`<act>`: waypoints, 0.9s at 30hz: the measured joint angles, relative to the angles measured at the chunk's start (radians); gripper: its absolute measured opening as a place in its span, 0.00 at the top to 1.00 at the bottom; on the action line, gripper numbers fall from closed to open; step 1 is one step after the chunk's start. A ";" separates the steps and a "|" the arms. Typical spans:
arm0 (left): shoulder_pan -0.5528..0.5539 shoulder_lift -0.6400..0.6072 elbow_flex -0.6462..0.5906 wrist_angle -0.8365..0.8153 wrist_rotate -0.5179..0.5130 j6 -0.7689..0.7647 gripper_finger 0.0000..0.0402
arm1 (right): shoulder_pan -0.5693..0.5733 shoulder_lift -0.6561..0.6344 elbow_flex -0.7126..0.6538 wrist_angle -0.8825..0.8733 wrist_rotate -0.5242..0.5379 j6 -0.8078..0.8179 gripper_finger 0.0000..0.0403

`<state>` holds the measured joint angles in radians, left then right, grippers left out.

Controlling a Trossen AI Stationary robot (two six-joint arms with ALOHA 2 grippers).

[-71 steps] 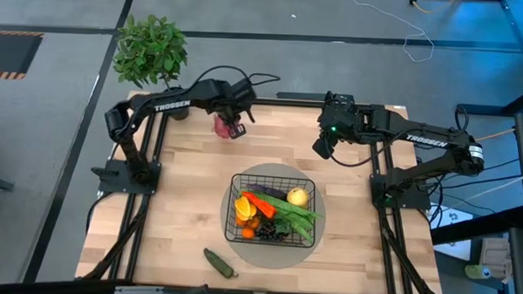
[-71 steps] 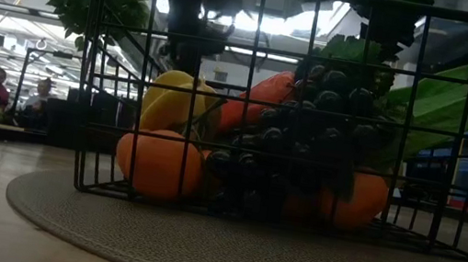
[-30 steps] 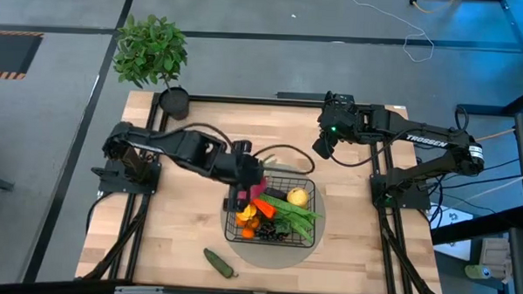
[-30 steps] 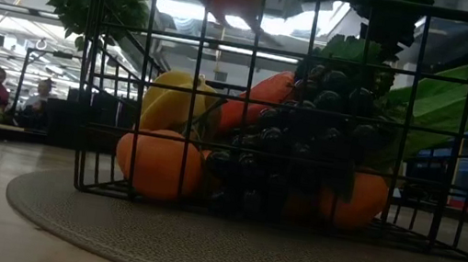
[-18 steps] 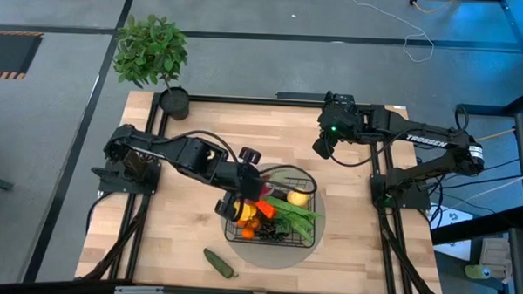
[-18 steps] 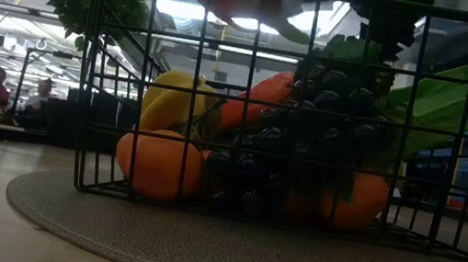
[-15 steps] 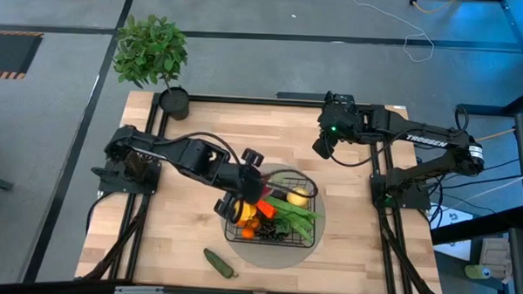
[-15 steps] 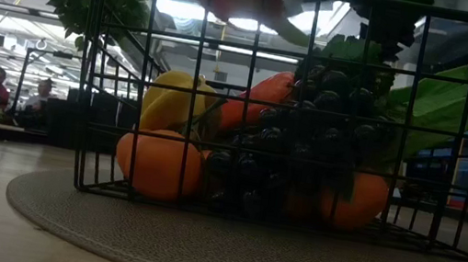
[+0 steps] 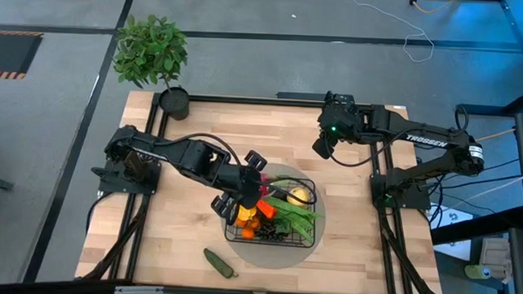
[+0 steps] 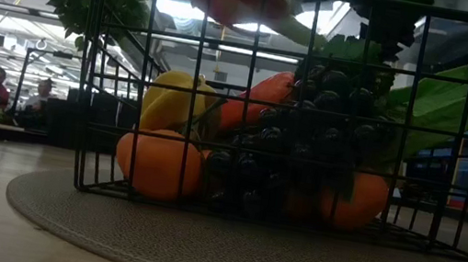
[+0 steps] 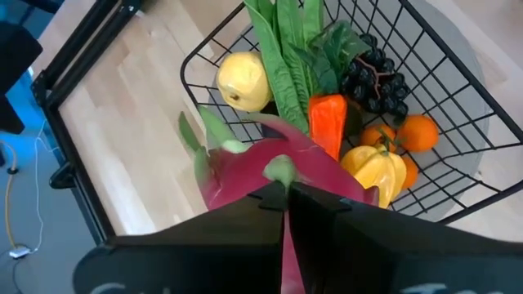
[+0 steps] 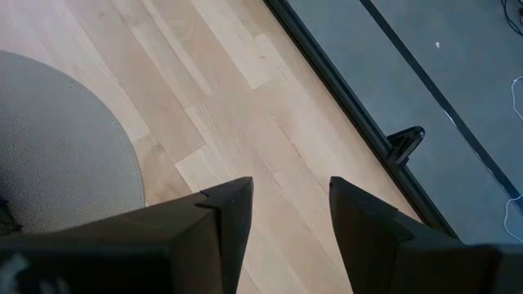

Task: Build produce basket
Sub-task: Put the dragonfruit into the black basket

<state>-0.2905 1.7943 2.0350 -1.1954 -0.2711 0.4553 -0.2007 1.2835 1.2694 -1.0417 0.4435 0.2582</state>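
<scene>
Left end effector [image 9: 256,190]: over the basket's left edge, fingers pressed together on the dragon fruit [image 11: 278,173], held above the basket's contents.
Right end effector [image 12: 288,214]: waits above the far right part of the surface [image 9: 189,236], fingers spread, holding nothing.
Basket [image 9: 306,181]: on a round grey mat [image 9: 318,221] in the middle of the surface.
Inside the basket: round yellow fruit, green beans [image 11: 288,57], grapes [image 11: 374,75], carrot [image 11: 328,122], yellow pepper [image 11: 377,170], tangerines [image 11: 417,133].
Cucumber [image 9: 219,262]: on the surface near its front edge, outside the basket and apart from it.
Plant [image 9: 149,49]: beyond the surface's far left corner.
Background: two people sit far off in the room in the low view.
</scene>
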 joint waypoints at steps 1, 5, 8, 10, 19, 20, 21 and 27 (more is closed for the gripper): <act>0.000 0.000 0.000 0.000 -0.002 0.000 1.00 | 0.000 0.000 0.000 0.000 0.000 0.000 0.62; 0.000 0.000 0.000 0.000 -0.006 -0.002 1.00 | 0.000 0.000 0.000 0.000 -0.001 0.000 0.62; 0.000 0.000 0.000 0.000 -0.006 0.000 1.00 | 0.000 0.000 0.000 0.000 -0.001 0.000 0.62; 0.000 0.000 0.000 0.000 -0.006 -0.001 1.00 | 0.000 0.000 0.000 0.000 -0.001 0.000 0.62; 0.000 0.000 0.000 0.043 -0.025 -0.008 0.97 | 0.000 0.000 0.000 0.000 -0.002 0.000 0.62; 0.000 0.000 0.000 0.044 -0.026 -0.011 0.95 | 0.000 0.000 0.000 0.000 -0.002 0.000 0.62; 0.000 0.000 0.000 0.045 -0.026 -0.022 0.93 | 0.000 0.000 0.000 0.000 -0.002 0.000 0.62; 0.000 0.011 0.000 0.049 -0.025 -0.035 0.75 | 0.000 0.000 0.000 0.000 -0.002 0.000 0.62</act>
<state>-0.2906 1.8051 2.0350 -1.1461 -0.2965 0.4201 -0.2007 1.2835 1.2694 -1.0415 0.4416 0.2577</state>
